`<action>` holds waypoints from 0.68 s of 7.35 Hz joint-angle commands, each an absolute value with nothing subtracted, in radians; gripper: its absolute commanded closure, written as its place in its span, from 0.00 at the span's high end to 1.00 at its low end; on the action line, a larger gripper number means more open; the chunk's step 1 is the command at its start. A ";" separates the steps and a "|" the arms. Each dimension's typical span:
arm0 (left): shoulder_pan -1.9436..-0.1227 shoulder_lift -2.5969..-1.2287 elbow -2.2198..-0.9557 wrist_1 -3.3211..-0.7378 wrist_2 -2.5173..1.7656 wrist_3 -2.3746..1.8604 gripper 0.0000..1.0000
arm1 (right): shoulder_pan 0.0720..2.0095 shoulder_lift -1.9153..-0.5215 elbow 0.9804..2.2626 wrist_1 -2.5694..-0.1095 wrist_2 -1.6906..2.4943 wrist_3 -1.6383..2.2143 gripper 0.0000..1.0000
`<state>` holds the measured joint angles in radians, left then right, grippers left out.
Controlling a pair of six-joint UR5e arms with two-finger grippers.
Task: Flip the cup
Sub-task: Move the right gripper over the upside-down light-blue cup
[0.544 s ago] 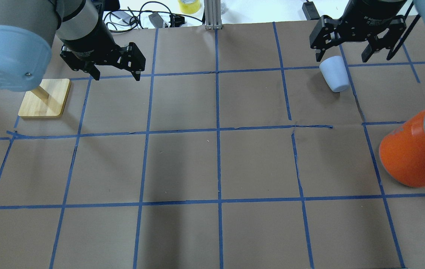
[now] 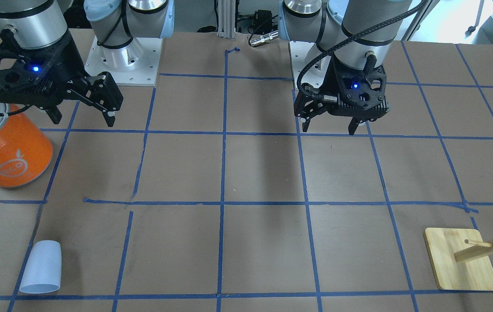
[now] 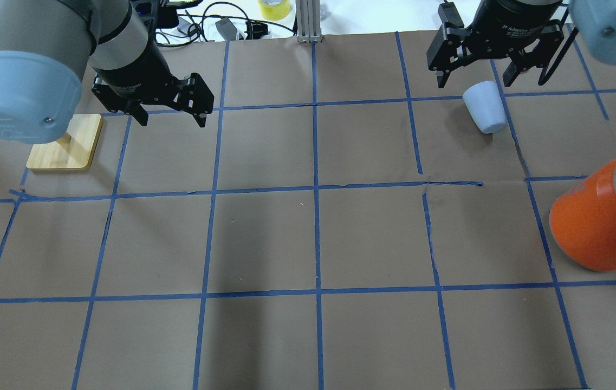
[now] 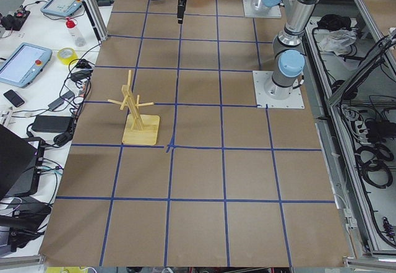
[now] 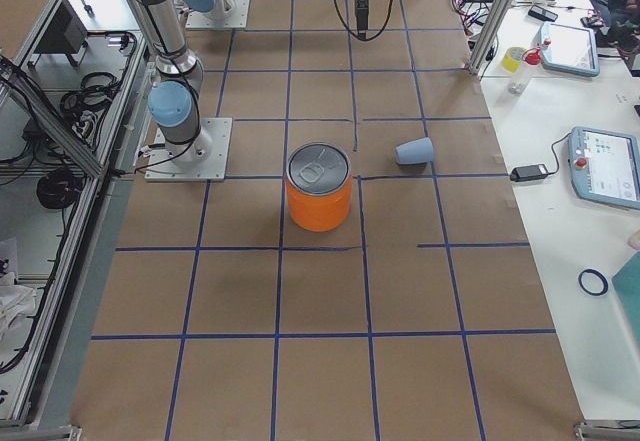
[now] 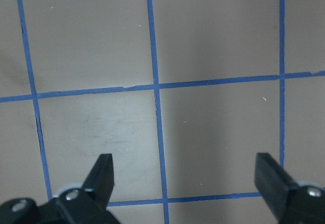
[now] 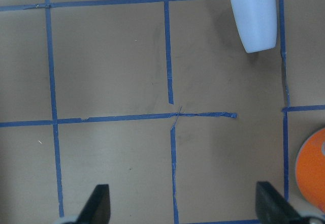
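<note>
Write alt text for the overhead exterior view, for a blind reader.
A small pale blue-white tapered plastic cup lies on its side at far right of a brown, blue-taped table, with the open right gripper raised nearby. The open left gripper hangs at left by a wooden stand base; a large silver-topped orange can stands at right.

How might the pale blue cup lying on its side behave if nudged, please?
Lying on its side and tapered, the cup would probably roll in an arc around its narrow end. It looks like small plain plastic, so likely light and easily skidded away.
</note>
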<state>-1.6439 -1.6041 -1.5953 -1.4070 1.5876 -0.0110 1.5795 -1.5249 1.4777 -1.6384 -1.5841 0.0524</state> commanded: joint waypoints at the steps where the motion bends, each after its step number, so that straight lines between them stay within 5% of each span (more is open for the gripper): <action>1: -1.644 -1.605 -1.597 -1.408 1.588 -0.012 1.00 | 1.582 -1.522 1.483 -1.679 -1.630 0.046 1.00; 5: -1.647 -1.617 -1.600 -1.407 1.585 -0.014 1.00 | 1.530 -1.447 1.450 -1.695 -1.606 -0.044 1.00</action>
<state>-1.6454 -1.6121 -1.5984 -1.4068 1.5870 -0.0125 1.5601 -1.4888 1.4734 -1.7159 -1.5986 0.0088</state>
